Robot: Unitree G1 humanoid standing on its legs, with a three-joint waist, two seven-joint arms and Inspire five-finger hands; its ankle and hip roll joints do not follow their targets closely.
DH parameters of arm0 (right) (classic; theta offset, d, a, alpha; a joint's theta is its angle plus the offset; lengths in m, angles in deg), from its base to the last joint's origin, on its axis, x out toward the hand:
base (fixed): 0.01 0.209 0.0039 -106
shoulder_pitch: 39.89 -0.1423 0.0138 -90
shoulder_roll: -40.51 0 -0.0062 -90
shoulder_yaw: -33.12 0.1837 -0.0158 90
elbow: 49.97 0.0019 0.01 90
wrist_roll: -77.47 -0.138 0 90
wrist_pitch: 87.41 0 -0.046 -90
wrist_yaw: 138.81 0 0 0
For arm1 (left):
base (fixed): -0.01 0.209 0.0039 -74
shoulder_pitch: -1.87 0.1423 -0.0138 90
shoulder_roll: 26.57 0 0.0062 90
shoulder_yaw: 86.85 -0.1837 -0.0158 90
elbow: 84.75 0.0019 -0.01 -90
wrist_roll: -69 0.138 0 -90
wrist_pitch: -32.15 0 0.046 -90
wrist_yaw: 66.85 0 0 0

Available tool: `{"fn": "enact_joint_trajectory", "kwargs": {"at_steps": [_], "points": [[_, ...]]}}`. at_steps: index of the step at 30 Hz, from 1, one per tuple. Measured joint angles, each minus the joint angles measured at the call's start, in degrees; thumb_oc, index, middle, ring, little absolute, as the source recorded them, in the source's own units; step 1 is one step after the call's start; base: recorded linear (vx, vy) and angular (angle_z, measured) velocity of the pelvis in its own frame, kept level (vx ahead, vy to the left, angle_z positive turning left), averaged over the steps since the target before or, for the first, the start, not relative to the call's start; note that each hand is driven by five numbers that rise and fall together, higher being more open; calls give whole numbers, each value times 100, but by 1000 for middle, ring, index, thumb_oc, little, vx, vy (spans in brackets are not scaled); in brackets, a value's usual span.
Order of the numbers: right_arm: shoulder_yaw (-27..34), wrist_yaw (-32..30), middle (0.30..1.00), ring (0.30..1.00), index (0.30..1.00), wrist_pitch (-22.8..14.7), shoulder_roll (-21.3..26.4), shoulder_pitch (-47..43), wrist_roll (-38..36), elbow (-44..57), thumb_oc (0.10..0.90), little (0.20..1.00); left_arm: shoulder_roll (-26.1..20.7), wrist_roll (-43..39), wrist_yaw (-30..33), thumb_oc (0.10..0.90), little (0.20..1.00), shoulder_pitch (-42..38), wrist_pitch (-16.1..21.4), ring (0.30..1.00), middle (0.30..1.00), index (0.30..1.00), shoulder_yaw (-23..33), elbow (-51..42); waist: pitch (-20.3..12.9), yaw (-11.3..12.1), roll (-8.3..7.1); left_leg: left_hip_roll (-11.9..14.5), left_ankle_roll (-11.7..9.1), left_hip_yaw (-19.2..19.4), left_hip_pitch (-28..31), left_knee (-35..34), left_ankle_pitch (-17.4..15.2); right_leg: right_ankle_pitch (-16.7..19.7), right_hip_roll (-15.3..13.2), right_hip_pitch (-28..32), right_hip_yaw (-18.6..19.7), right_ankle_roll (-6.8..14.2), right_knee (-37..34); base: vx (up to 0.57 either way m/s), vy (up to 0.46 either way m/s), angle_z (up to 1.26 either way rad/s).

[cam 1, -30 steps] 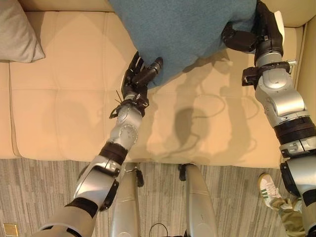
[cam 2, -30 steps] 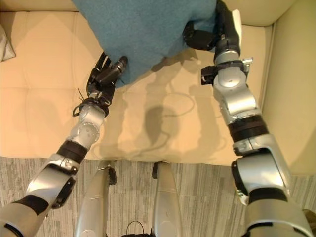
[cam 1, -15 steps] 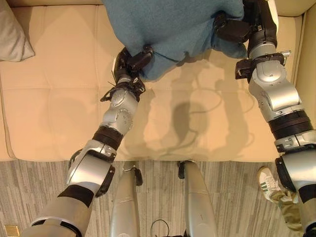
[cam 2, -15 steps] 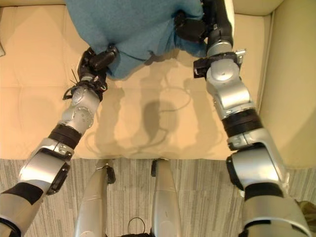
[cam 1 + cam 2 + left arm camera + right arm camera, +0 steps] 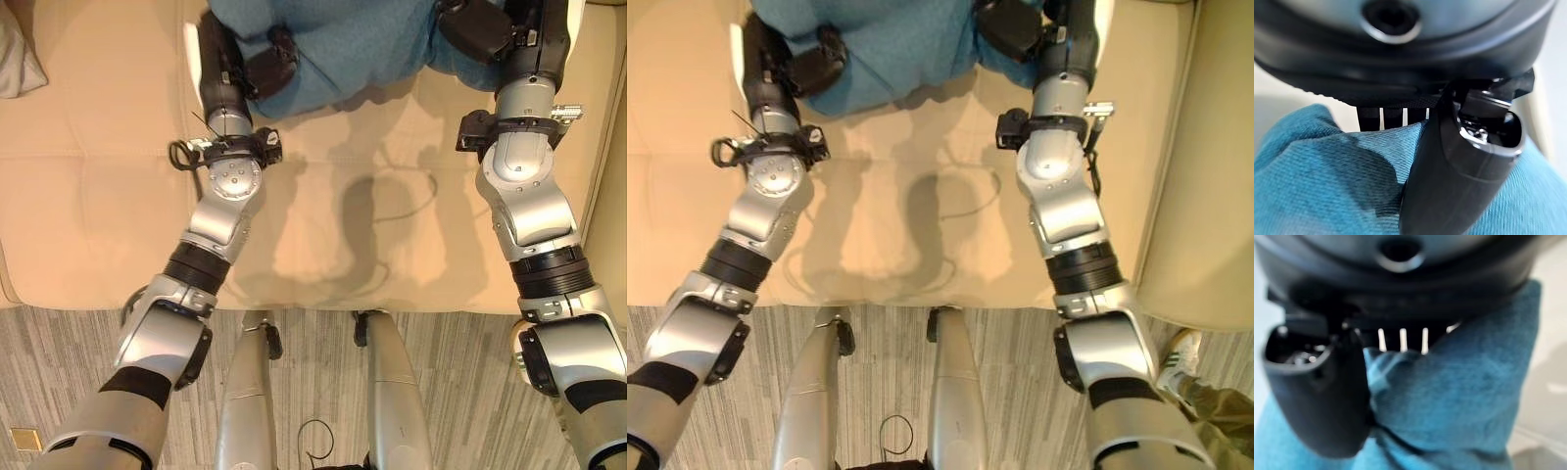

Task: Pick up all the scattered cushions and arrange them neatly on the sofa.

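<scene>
Both hands held one blue cushion (image 5: 343,44) over the back part of the beige sofa (image 5: 88,196), its lower edge hanging just above the seat and throwing a shadow there. The left hand (image 5: 257,69) gripped the cushion's lower left corner — its own wrist view showed the thumb (image 5: 1459,171) pressed into blue cloth with the fingers (image 5: 1393,117) curled behind the fold. The right hand (image 5: 490,29) pinched the opposite side in the same way, thumb (image 5: 1317,396) on one face of the cloth and fingers on the other.

The step in hand looked like the lifting of this cushion: it was already on the sofa and had only just been gripped. The next move probably called for lowering it against the backrest, standing it square, and then loosening both grips together so that it would not tip forward onto the seat.

By count: one blue cushion, in the hands; one pale grey cushion (image 5: 18,54), lying at the far left end of the sofa seat and cut by the picture's edge. I could not tell whether other cushions lay elsewhere. At the lower right, on the striped floor (image 5: 1019,392), a person's shoe (image 5: 1178,352) and trouser leg stood beside the sofa.
</scene>
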Motion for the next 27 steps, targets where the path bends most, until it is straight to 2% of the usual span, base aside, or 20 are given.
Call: {"fn": "enact_joint_trajectory", "kwargs": {"at_steps": [2, 6, 10, 13, 17, 22, 27], "points": [[130, -57, 300, 300, 300, -108, 38, 346, 418, 297, 400, 300, -189, 753, 132, 400, 300, 2, -119, 300, 300, 300, -113, -140, 0, 26, 0, -5, 0, 2, -44, 2, 0, 0, -6, -43, 1, 0, 6, 0, 0, 0], [138, -41, 300, 300, 300, -346, 34, 1032, 728, 382, 400, 300, -665, 1773, 221, 400, 300, -5, -260, 300, 300, 300, -259, -369, 0, 38, 0, 4, 2, -5, -106, 17, -1, 0, -18, -100, 5, 0, 11, 11, 31, 2], [-14, -11, 300, 300, 300, -375, -88, 1752, 877, 302, 400, 300, -829, 2644, 221, 400, 300, -42, -378, 300, 300, 300, -391, -695, 1, 118, -1, -21, 5, -7, -107, 24, -4, 0, -52, -107, 14, 1, 38, 11, 9, 2], [-157, 11, 300, 300, 300, -364, -233, 1760, 1075, -206, 400, 300, -842, 3121, 227, 400, 300, -142, -379, 300, 300, 300, -539, -775, 1, 99, -2, -27, 23, -10, -106, 97, -15, 1, -64, -70, 14, 2, 55, 6, 10, 1], [-185, -110, 300, 300, 300, -307, -361, 1572, 1081, -642, 400, 300, -590, 3215, 230, 400, 300, -168, -375, 300, 300, 300, -579, -823, 0, 43, -1, -30, 41, -16, -106, 134, -3, 7, -63, -57, 13, 13, 87, 0, 0, 0], [-152, -434, 300, 300, 300, -103, -364, 1199, 1121, -655, 400, 300, -261, 2790, 366, 400, 300, -162, -372, 300, 300, 300, -356, -730, 0, -45, -1, -64, 51, -12, -118, 152, 8, 12, -59, -75, 28, 21, 112, 7, 4, 0], [-29, -735, 300, 300, 300, -19, -356, 943, 1480, -613, 400, 300, -66, 2491, 525, 400, 300, -164, -364, 300, 300, 300, -216, -680, 0, -46, 1, -50, 49, -10, -216, 157, 9, 12, -38, -169, 26, 21, 123, 0, 0, 0]]}}
